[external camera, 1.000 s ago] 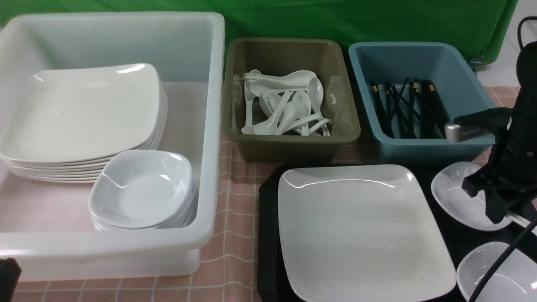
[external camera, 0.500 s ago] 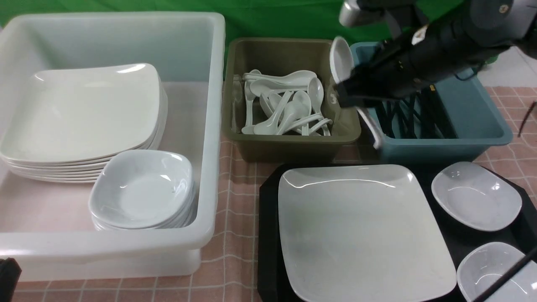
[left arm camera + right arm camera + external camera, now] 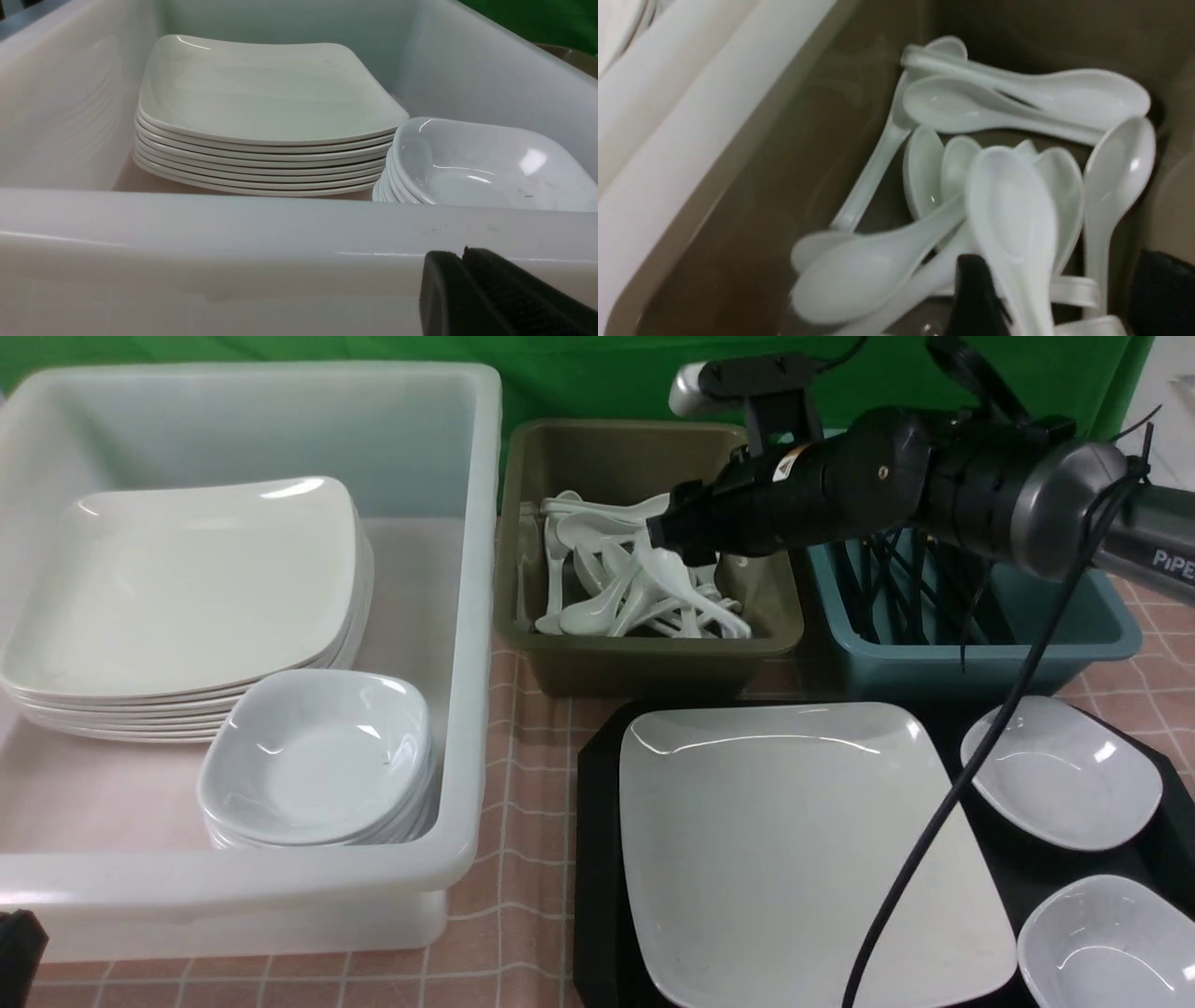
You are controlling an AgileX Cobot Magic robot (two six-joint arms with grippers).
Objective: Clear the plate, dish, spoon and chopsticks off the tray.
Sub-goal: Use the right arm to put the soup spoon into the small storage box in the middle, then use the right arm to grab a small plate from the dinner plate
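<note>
Spoon [image 3: 1013,219] first: in the right wrist view it lies bowl-up over the heap of other spoons in the olive tub [image 3: 653,663], well off the tray [image 3: 593,859], with its handle running down just beside one black finger [image 3: 976,289]. The right end effector [image 3: 1064,298] has its fingers wide apart, so I judge this to be the release and not a carry. I cannot tell whether the spoon has settled on the pile or leans on that finger.

To finish this step cleanly, I would make sure the handle is free of the finger, then lift straight up before swinging away (a sideways exit could drag the spoon along or knock the tub's rim). The black cable [image 3: 943,821] hangs from the arm across the plate [image 3: 803,849], so I would watch that it does not snag on the way back.

The plate and two small dishes [image 3: 1060,770] sit on the tray. I see no chopsticks on it; black sticks [image 3: 896,588] lie in the blue tub [image 3: 980,658]. The left end effector [image 3: 490,294] waits low by the white crate [image 3: 280,887] on the desk [image 3: 523,756]. Its fingers are together.
</note>
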